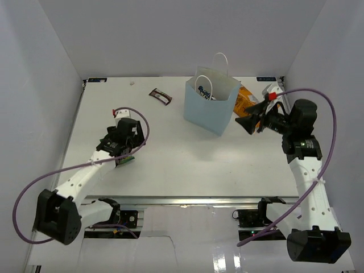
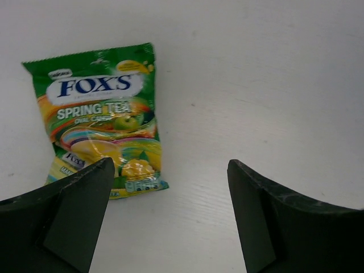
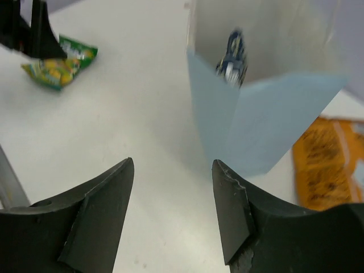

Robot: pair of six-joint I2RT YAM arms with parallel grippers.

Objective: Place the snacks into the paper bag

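Snacks are spread over the white table (image 1: 187, 165) around an upright light-blue paper gift bag (image 1: 207, 111). The bag stands toward the far side, right of centre, with its mouth open and its white loop cord handles (image 1: 221, 59) standing up. A blue-and-white crinkly packet (image 3: 232, 61) lies inside the bag against its white inner wall. A large orange snack bag (image 1: 244, 101) lies flat on the table just beside the gift bag's right side, partly hidden behind it in the overhead view. A dark brown bar (image 1: 161, 96) lies left of the gift bag, near the far edge and apart from it. A yellow-green candy packet (image 2: 105, 122), printed FOX'S SPRING TEA, lies flat on the near left part of the table, well apart from the gift bag. The left gripper (image 2: 170, 170) hangs over this packet with its jaws spread wide and nothing between them. In its wrist view one finger overlaps the packet's lower corner and the other is over bare table; whether the finger touches the packet cannot be told. The right gripper (image 3: 172, 170) is raised near the gift bag's right front corner and points toward it, jaws parted and empty, with the orange bag off to its right in the wrist view.
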